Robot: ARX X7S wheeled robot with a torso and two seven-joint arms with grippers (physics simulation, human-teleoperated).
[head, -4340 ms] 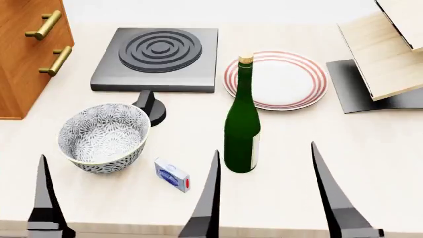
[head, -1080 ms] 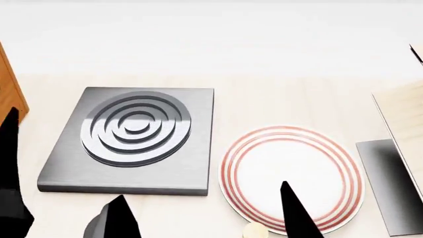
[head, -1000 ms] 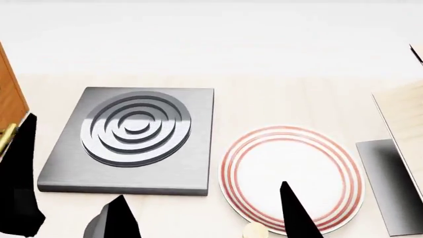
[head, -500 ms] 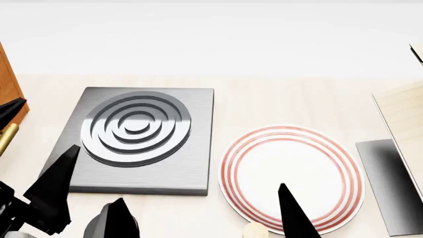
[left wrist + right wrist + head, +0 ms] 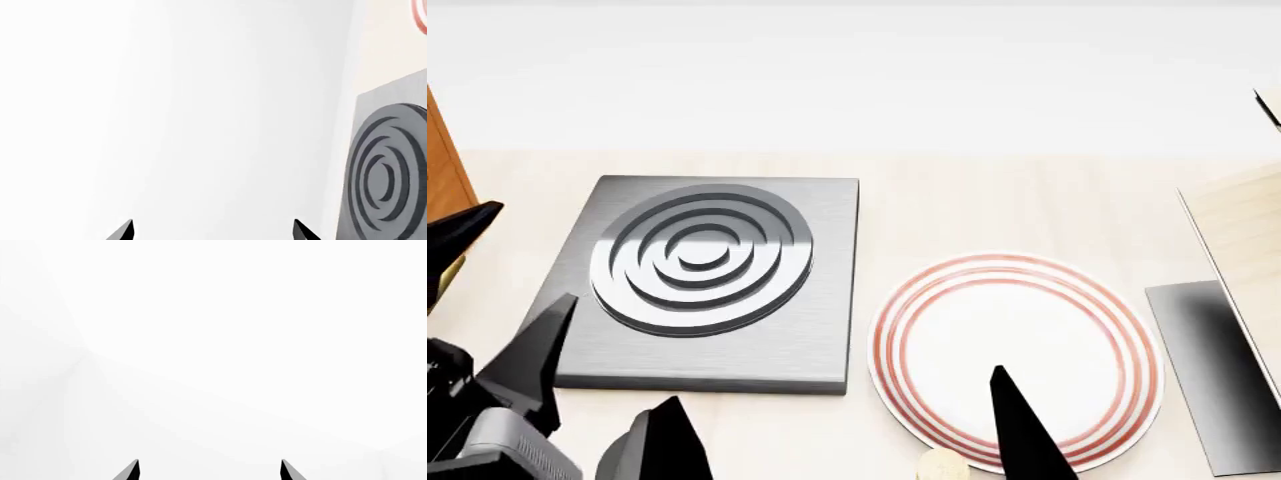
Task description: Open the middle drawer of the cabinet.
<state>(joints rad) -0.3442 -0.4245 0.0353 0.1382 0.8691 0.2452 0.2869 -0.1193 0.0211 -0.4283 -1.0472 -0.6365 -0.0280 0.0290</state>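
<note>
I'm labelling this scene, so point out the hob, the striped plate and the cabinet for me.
hob (image 5: 701, 255): head view, on its ringed burner.
striped plate (image 5: 1014, 350): head view, on its bare white centre.
cabinet (image 5: 443, 180): head view, on its orange-brown side at the left edge.

I see an orange-brown cabinet (image 5: 446, 175), a grey hob (image 5: 701, 285) with dark concentric rings, a white plate (image 5: 1014, 358) with red rim stripes, a pale wood box (image 5: 1244, 235), black gripper fingers (image 5: 527, 355) and a cream table (image 5: 961, 205).
</note>
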